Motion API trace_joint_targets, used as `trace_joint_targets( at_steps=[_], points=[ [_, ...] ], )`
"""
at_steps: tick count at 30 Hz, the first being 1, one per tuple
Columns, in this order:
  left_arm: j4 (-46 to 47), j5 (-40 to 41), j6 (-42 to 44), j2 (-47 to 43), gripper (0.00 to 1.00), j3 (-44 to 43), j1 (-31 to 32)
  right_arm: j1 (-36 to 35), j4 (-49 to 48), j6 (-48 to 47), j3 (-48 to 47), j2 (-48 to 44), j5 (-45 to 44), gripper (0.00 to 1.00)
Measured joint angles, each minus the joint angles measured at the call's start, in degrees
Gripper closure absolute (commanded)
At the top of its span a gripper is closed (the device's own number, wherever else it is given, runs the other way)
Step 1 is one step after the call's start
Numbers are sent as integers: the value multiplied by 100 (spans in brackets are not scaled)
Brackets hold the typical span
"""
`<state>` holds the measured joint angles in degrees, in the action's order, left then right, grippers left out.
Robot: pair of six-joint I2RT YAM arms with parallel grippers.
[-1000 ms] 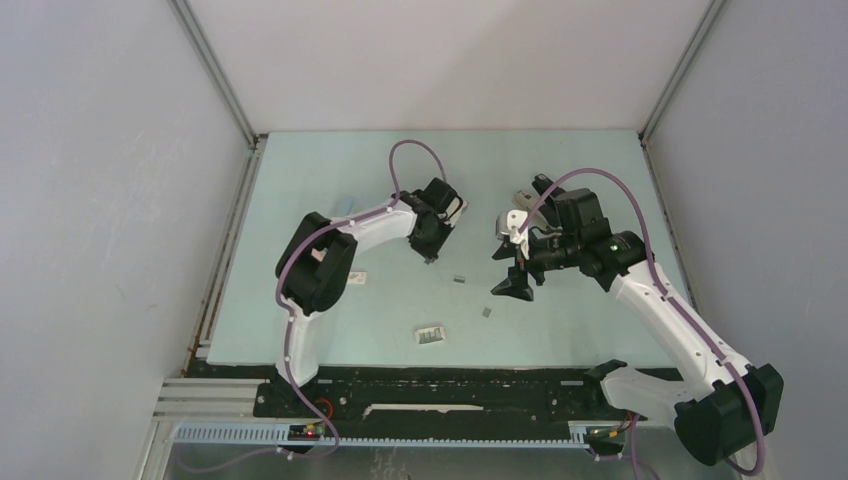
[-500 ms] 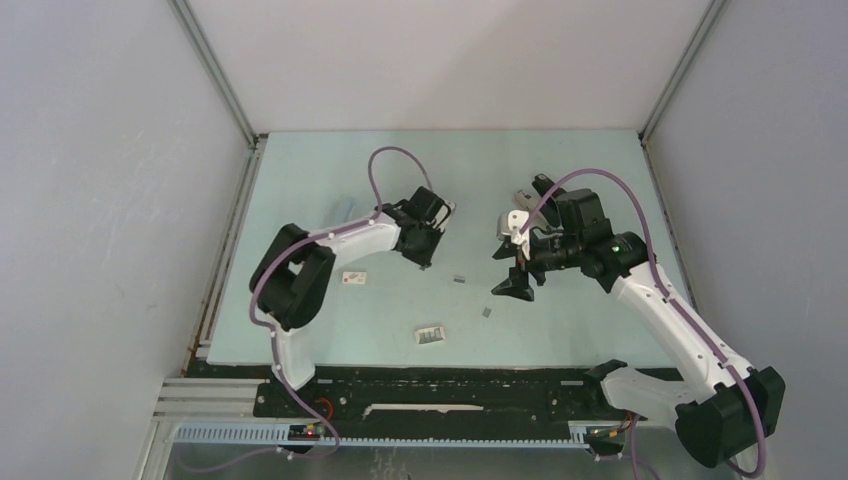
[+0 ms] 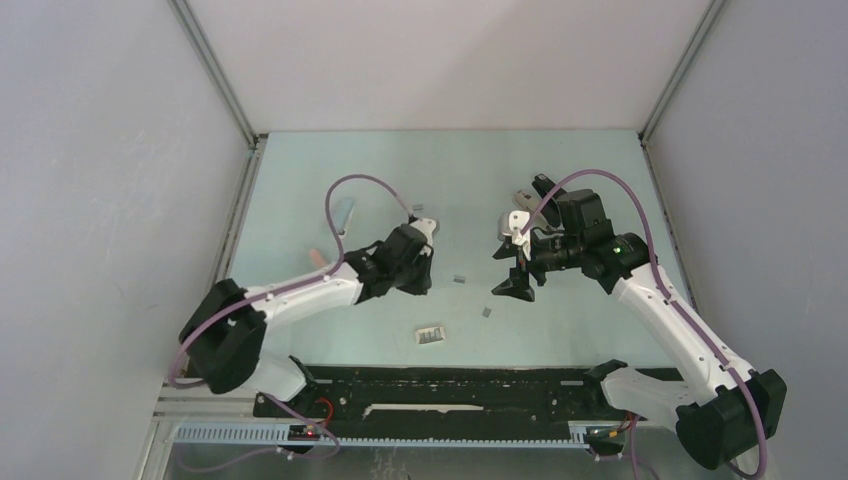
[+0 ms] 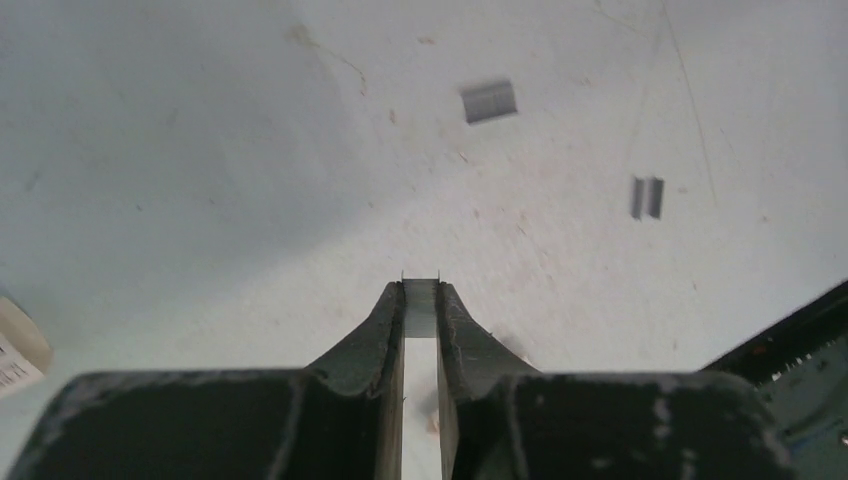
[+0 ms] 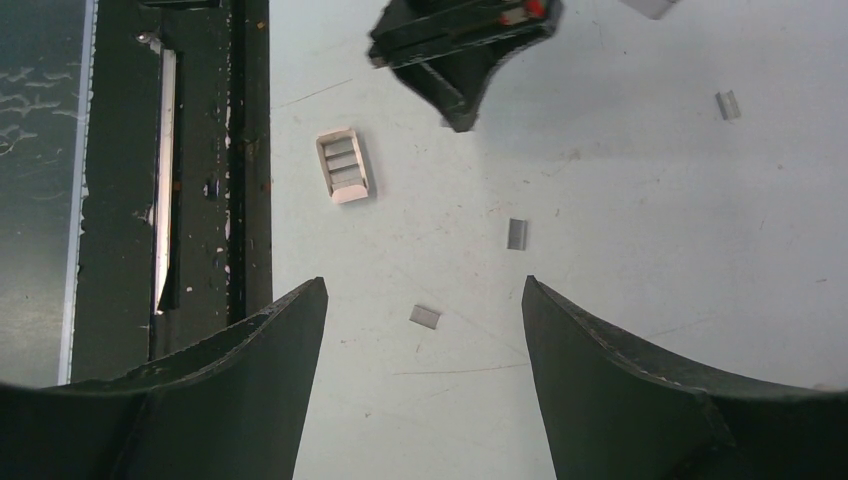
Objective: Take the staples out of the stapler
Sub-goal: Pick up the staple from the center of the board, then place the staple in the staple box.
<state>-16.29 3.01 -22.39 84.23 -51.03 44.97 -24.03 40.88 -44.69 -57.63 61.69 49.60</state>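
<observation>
My left gripper (image 4: 421,290) is shut on a short silvery strip of staples (image 4: 421,308) pinched between its tips, just above the table. From the top view it (image 3: 425,290) hangs left of centre. Loose staples lie on the table (image 3: 459,279) (image 3: 486,312), the same bits showing in the left wrist view (image 4: 489,101) (image 4: 647,197). A pale blue elongated thing, apparently the stapler (image 3: 344,213), lies at the back left. My right gripper (image 5: 424,300) (image 3: 512,288) is open, hovering over one staple bit (image 5: 424,316) without touching it.
A small white ribbed piece (image 3: 430,334) (image 5: 342,165) lies near the front edge. A small pink block (image 3: 318,257) sits beside the left forearm. The corner of a printed white box (image 4: 15,345) shows in the left wrist view. The black base rail (image 5: 200,150) runs along the near edge.
The left arm has swung out low towards the near left, and its gripper has come forward and up. The right arm has not moved.
</observation>
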Motion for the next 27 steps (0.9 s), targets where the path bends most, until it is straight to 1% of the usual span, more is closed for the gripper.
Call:
trace_joint_targets(
  at_steps=[6,10,20,22,27],
  points=[
    [243,470,-748,-798,90,651,680,0,0,0,0,0,9,19],
    [345,835,-1209,-1021,90,857,1032,0,0,2,0,0,24,19],
    [262,1759,-2441,-1012,90,992,1980,0,0,2,0,0,44,19],
    [140,1980,-2736,-940,91,984,2166,0,2,2,0,-2,46,19],
    [-293,2428,-3377,-638,91,953,2544,0,0,2,0,-35,57,19]
  ],
)
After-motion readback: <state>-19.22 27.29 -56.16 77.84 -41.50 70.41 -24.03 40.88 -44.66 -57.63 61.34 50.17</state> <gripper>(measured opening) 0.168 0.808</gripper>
